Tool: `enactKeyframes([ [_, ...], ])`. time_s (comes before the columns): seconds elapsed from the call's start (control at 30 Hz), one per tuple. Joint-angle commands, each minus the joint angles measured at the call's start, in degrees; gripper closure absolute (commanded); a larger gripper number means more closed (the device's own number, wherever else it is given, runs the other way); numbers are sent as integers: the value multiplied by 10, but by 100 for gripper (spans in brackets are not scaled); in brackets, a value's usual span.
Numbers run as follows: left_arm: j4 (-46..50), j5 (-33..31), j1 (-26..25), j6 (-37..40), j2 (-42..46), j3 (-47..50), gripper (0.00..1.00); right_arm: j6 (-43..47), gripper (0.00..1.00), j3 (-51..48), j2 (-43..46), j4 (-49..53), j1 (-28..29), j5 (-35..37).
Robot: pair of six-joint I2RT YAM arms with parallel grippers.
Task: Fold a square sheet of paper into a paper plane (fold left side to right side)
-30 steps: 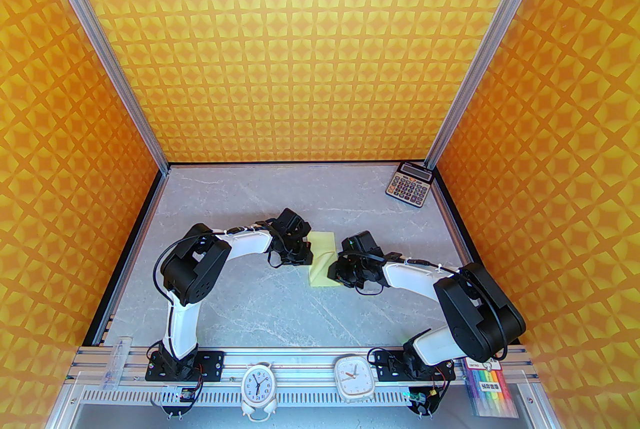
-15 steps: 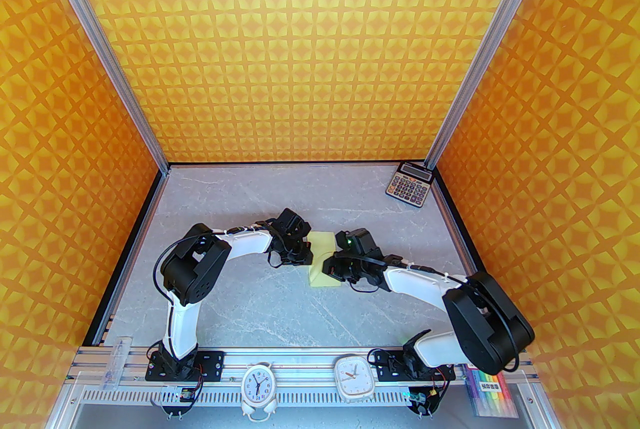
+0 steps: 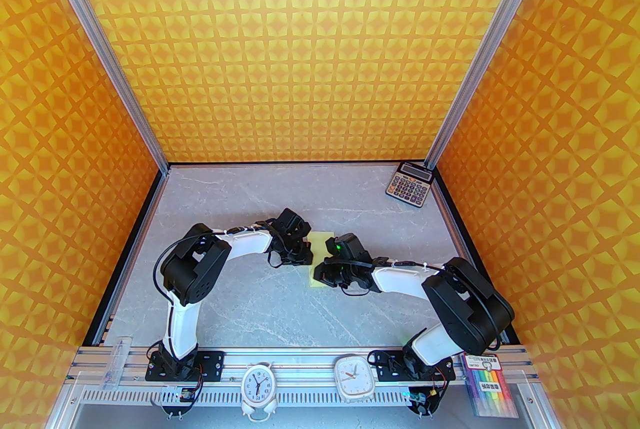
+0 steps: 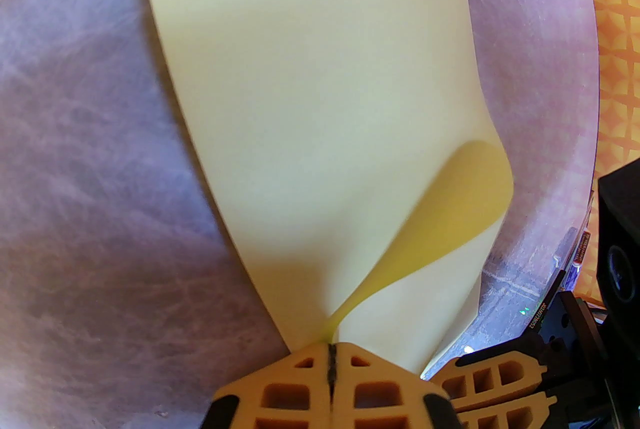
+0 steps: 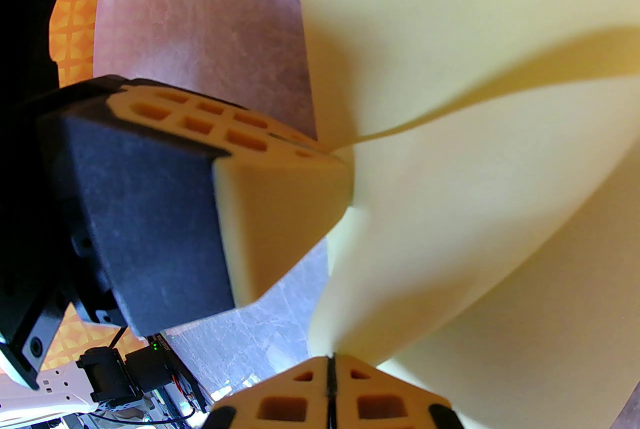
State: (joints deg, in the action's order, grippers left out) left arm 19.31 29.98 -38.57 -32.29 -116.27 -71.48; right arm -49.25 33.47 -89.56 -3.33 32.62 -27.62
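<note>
The square sheet of paper (image 3: 321,237) lies in the middle of the table (image 3: 240,206), one side curling up. The left gripper (image 4: 331,348) pinches it at 9 o'clock. The right gripper (image 5: 330,359) pinches it at 7 o'clock.

Bright light all over. Soft shadow on square sheet of paper (image 4: 310,116); counter (image 4: 75,166) left of it blurry, bent.
</note>
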Motion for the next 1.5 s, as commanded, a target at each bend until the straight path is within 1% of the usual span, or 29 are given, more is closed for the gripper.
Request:
enactKeyframes([
  [0.0, 19, -9, 5, 12, -5, -10, 100, 2, 91, 15, -10, 0, 2, 4],
  [0.73, 30, -9, 4, 19, -13, -35, 98, 7, 91, 20, -17, 11, 3, 7],
  [1.47, 29, -9, 5, 17, -17, -29, 98, 10, 90, 23, -23, 17, 3, 8],
])
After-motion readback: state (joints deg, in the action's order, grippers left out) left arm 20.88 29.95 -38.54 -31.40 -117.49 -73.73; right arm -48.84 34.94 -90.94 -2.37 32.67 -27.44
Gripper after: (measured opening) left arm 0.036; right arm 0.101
